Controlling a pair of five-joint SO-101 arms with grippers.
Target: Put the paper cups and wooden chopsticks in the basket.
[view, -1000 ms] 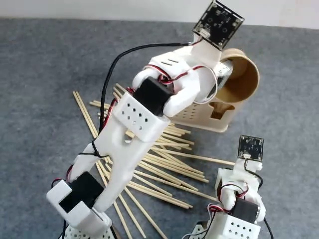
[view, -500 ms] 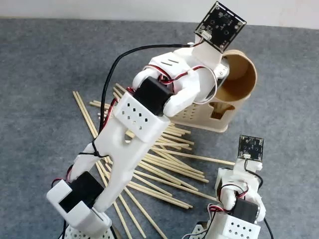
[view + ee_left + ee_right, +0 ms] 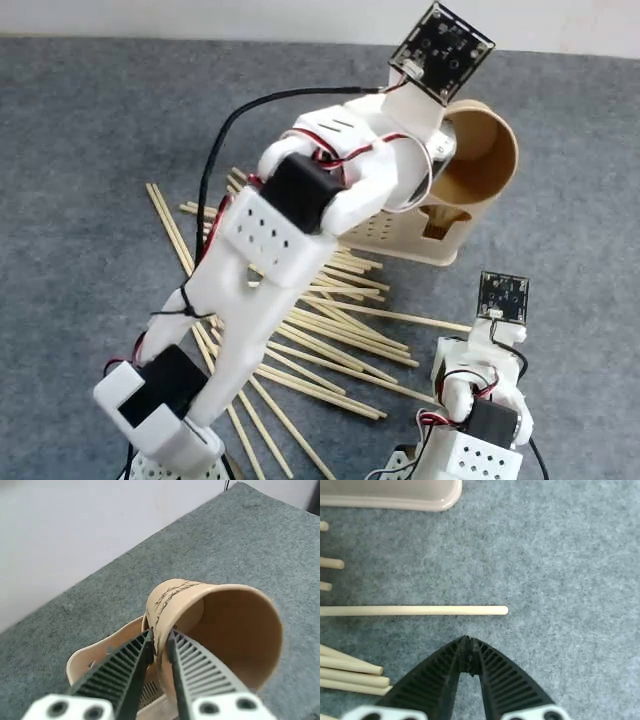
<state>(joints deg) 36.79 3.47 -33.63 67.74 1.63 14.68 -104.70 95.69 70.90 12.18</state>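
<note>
A brown paper cup (image 3: 482, 152) hangs on its side over the beige basket (image 3: 432, 238), its mouth turned outward. My left gripper (image 3: 160, 639) is shut on the paper cup (image 3: 220, 630), pinching its rim wall above the basket (image 3: 100, 652). Several wooden chopsticks (image 3: 330, 345) lie scattered on the grey mat in front of the basket. My right gripper (image 3: 469, 656) is shut with nothing in it, low over the mat, just short of the end of one chopstick (image 3: 415, 610). The right arm (image 3: 480, 400) sits folded at the near right.
The left arm (image 3: 270, 260) stretches across the chopstick pile and hides part of it. A corner of the basket (image 3: 390, 495) shows beyond the right gripper. Open grey mat lies to the far left and to the right of the basket.
The left arm has shifted slightly, carrying the paper cup a little over the basket. The right arm has not moved.
</note>
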